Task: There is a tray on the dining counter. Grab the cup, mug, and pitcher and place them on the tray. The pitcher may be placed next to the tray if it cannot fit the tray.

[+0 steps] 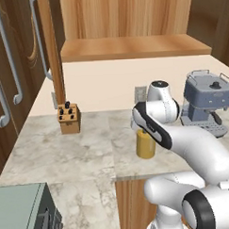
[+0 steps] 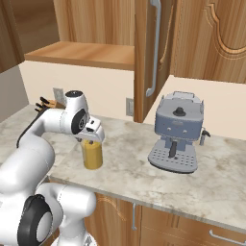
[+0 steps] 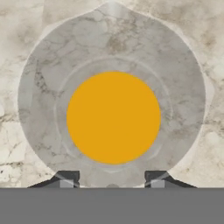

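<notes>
Looking straight down through the hand view, I see the pitcher point(image 3: 113, 117) from above: its solid round orange top, seen inside a pale translucent ring, standing upright on the marble-look counter point(image 3: 26, 26). The two dark fingertips point(image 3: 68, 177) rise at the bottom of that view, one on each side.

From the left base view, the gripper point(image 1: 146, 131) sits directly over the top of the pitcher point(image 1: 146, 145), with the white arm reaching forward from the lower right. From the right base view, the gripper point(image 2: 92, 139) covers the upper end of the pitcher point(image 2: 92, 154), and the orange body shows below it.

Tool state: the fingers stand apart on either side of the pitcher, but I cannot tell from these views whether they press the wall or stand clear of it.

Location of the task item: the pitcher stands near the front edge of the counter point(image 1: 66, 151), close to the inner corner where that edge steps back.

Other items on the same surface:
- A grey-blue espresso machine point(image 2: 177, 132) stands to the right of the pitcher, well apart from it, near the back wall.
- A wooden knife block point(image 1: 69, 118) with dark handles stands to the left, at the back edge.

A grey appliance point(image 1: 24, 212) occupies the lower left corner of the left base view.
</notes>
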